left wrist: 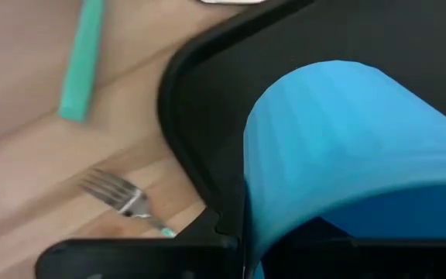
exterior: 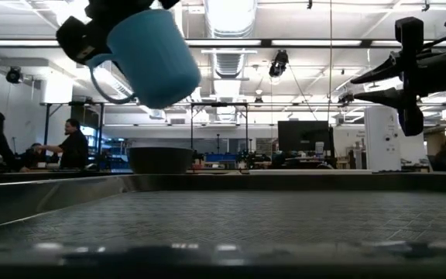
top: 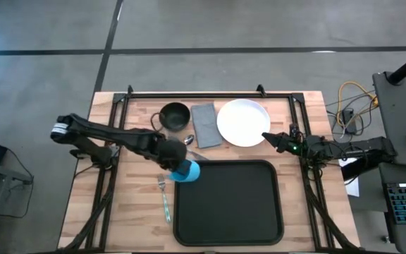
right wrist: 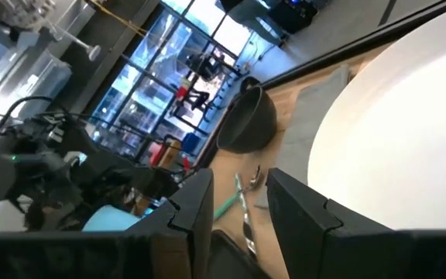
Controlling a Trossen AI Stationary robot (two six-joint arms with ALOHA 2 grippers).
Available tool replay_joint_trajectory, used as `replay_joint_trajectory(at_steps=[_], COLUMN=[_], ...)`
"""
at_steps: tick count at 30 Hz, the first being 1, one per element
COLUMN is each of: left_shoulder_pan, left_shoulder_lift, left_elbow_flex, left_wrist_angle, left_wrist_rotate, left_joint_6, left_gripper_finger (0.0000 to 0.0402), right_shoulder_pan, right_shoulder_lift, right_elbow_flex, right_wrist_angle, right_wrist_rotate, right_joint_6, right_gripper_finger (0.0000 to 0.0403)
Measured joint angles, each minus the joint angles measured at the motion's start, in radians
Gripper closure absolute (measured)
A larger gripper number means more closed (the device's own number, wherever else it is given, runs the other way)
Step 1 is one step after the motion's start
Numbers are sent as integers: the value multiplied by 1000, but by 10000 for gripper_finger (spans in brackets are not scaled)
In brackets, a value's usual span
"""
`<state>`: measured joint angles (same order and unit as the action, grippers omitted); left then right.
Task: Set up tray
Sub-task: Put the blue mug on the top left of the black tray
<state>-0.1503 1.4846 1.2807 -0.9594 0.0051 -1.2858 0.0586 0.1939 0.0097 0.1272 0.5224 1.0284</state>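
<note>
The black tray (top: 228, 204) lies on the near half of the table. My left gripper (top: 169, 161) is shut on a blue cup (top: 187, 170) above the tray's far left corner (left wrist: 207, 116). In the low view the cup (exterior: 149, 54) is high above the tray floor (exterior: 231, 217), with its handle (exterior: 105, 84) on one side. My right gripper (top: 266, 137) hovers open beside the right edge of the white plate (top: 243, 122), fingers pointing toward the table's left. In its own view the plate (right wrist: 393, 147) fills the right side. My left gripper holds the blue cup at its open end (exterior: 103, 31), close to the handle. The cup's own wall (left wrist: 347, 155) hides the place of contact in the wrist view. The cup is lifted clear and tilted, its closed bottom (exterior: 178, 77) lower than the gripper.
A dark bowl (top: 174, 115) and a grey napkin (top: 204, 125) lie at the far edge, left of the plate. A spoon (top: 189, 141) lies near the napkin. A fork with a teal handle (top: 165, 199) rests on the wood just left of the tray. People sit in the room beyond.
</note>
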Motion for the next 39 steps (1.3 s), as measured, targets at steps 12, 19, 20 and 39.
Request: replay_joint_trajectory(at_steps=[12, 19, 20, 39], left_shoulder_pan=[-33, -39, -34, 34], left_shoulder_lift=[213, 250, 250, 248], left_elbow_flex=[177, 141, 130, -55], left_wrist_angle=[-149, -132, -128, 25], left_wrist_rotate=[105, 147, 147, 135], left_joint_6=[-7, -11, -11, -95], left_gripper_finger=[401, 401, 401, 401], right_shoulder_pan=[-1, 0, 0, 0], right_shoulder_lift=[5, 7, 7, 32], right_elbow_flex=[0, 0, 0, 0], right_wrist_angle=[-18, -20, -20, -20], right_wrist_rotate=[-34, -34, -34, -35], right_joint_6=[-11, -14, -15, -15], right_gripper_finger=[291, 291, 291, 291])
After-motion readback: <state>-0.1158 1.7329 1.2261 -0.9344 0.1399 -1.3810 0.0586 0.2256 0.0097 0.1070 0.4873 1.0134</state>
